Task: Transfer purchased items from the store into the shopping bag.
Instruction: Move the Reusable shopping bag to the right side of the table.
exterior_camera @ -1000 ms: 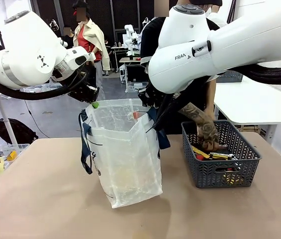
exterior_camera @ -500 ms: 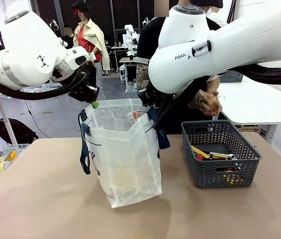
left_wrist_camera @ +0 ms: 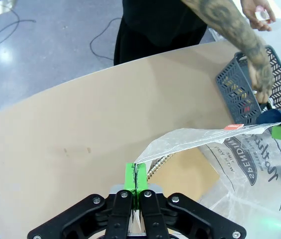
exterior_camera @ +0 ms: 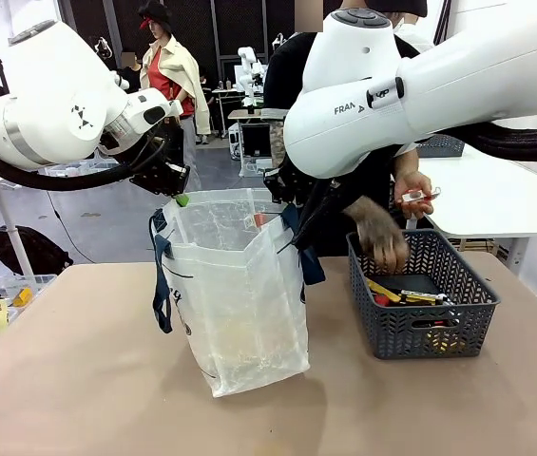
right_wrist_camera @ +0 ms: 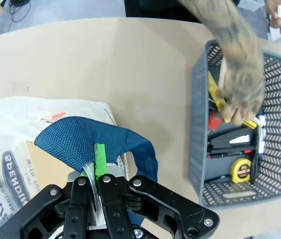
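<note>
At table centre, the bag (exterior_camera: 244, 294) stands upright, its mouth stretched open between 2 grippers. Left gripper (left_wrist_camera: 136, 181) is clenched on the thin rim, right gripper (right_wrist_camera: 99, 167) clenched on the rim beside a blue strap (right_wrist_camera: 90, 139). Bag contents are unclear through the plastic. Basket (exterior_camera: 425, 332) stands apart at right; a blurred hand (exterior_camera: 382, 245) reaches for the items inside, and the other hand (exterior_camera: 415, 195) holds a small piece above. Bare table (exterior_camera: 78, 380) in front
</note>
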### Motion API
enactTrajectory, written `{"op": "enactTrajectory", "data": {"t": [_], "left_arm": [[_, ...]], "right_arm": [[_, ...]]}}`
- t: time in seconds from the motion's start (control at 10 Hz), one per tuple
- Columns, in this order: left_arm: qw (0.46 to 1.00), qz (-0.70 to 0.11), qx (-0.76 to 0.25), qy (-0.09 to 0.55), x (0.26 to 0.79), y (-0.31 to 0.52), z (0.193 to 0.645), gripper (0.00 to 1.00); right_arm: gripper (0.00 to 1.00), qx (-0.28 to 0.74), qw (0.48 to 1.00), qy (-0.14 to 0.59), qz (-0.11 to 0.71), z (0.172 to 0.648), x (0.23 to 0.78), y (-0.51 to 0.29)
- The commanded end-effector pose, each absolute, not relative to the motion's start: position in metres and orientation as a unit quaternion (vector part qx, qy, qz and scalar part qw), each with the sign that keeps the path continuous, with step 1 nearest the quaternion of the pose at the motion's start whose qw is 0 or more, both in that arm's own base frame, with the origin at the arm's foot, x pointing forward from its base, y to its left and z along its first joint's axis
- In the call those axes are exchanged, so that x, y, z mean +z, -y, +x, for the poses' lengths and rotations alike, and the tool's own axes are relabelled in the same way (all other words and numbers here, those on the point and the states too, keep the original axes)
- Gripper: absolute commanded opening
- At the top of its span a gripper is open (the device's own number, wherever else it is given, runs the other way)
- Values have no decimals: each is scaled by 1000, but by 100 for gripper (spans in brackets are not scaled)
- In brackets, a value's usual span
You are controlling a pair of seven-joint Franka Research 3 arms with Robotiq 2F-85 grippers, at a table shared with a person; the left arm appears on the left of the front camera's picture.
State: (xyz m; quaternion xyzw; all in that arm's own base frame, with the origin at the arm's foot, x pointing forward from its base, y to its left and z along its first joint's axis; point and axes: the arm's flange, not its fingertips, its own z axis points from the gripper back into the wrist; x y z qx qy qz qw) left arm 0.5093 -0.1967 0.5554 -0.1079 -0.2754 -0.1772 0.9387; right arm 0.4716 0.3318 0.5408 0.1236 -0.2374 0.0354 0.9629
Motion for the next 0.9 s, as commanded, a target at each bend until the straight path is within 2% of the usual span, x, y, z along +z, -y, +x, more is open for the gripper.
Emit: {"op": "enactTrajectory", "data": {"t": [0.0,0.8], "left_arm": [[940,-104,-170,278,558,193,510,0],[940,-104,-170,278,558,193,510,0]], "right_arm": [[0,34,963,238,122,472,542,-330],[0,34,963,238,122,472,542,-330]]}}
